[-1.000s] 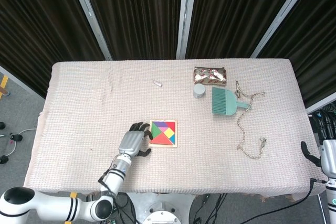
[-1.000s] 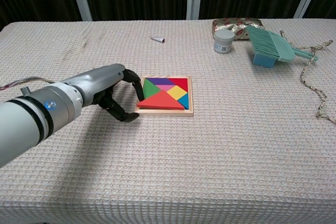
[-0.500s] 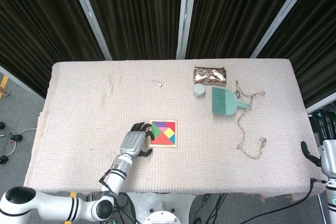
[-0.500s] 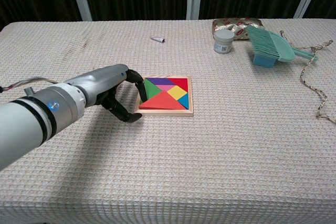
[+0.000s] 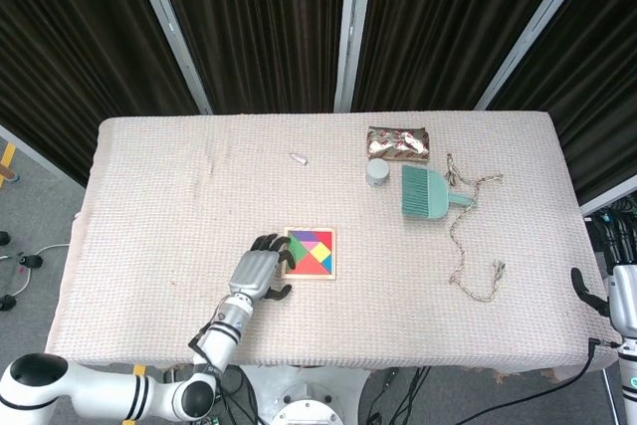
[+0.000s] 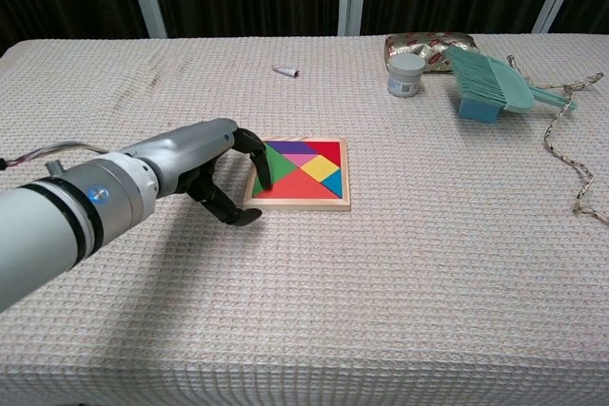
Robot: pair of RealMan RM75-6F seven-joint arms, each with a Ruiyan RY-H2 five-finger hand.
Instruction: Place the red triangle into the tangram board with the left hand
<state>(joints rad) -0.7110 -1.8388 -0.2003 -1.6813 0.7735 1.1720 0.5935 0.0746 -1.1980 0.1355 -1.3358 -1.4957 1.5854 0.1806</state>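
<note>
The wooden tangram board [image 5: 333, 254] [image 6: 343, 176] lies near the table's front, left of centre, filled with coloured pieces. The red triangle [image 6: 299, 185] [image 5: 308, 268] lies flat in the board's near part. My left hand [image 5: 257, 274] [image 6: 211, 170] is just left of the board, holding nothing. Its dark fingertips [image 6: 264, 170] reach over the board's left edge onto the green piece, and its thumb rests on the cloth beside the board. My right hand [image 5: 584, 293] shows as dark fingers and a partly cut-off white body off the table's right edge in the head view.
At the back right are a teal brush [image 5: 425, 192] [image 6: 485, 83], a small grey jar [image 5: 377, 172] [image 6: 406, 74] and a foil packet [image 5: 398, 142] [image 6: 428, 45]. A rope [image 5: 468, 246] [image 6: 566, 140] trails down the right side. A small white scrap [image 5: 298, 158] [image 6: 285, 70] lies at the back centre.
The red triangle, earlier overlapping the board's near rim, now lies flat inside it. My left hand has edged right, its fingertips now over the board's left edge.
</note>
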